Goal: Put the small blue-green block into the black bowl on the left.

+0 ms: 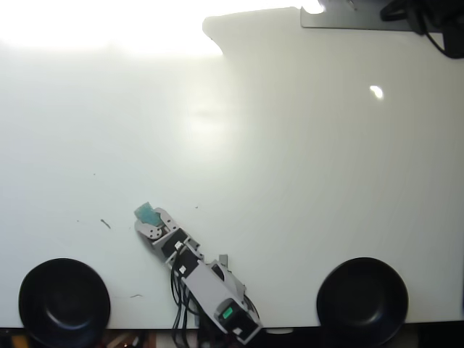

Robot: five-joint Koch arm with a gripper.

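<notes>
Two black bowls, one small blue-green block and one arm are counted on the white table [290, 181] in the overhead view. The black bowl [64, 301] is seen at the lower left corner, and a second black bowl [362, 300] of the same look at the lower right, well apart from it.

The arm [206, 290] is stretched low over the table from the bottom edge, pointing toward ten o'clock. At its tip the gripper [148, 220] is drawn together, pinching the small blue-green block [147, 214], of which only the upper part is left showing between the grey jaws. Block and gripper are found at about one o'clock from the black bowl, clearly apart from its rim.
</notes>
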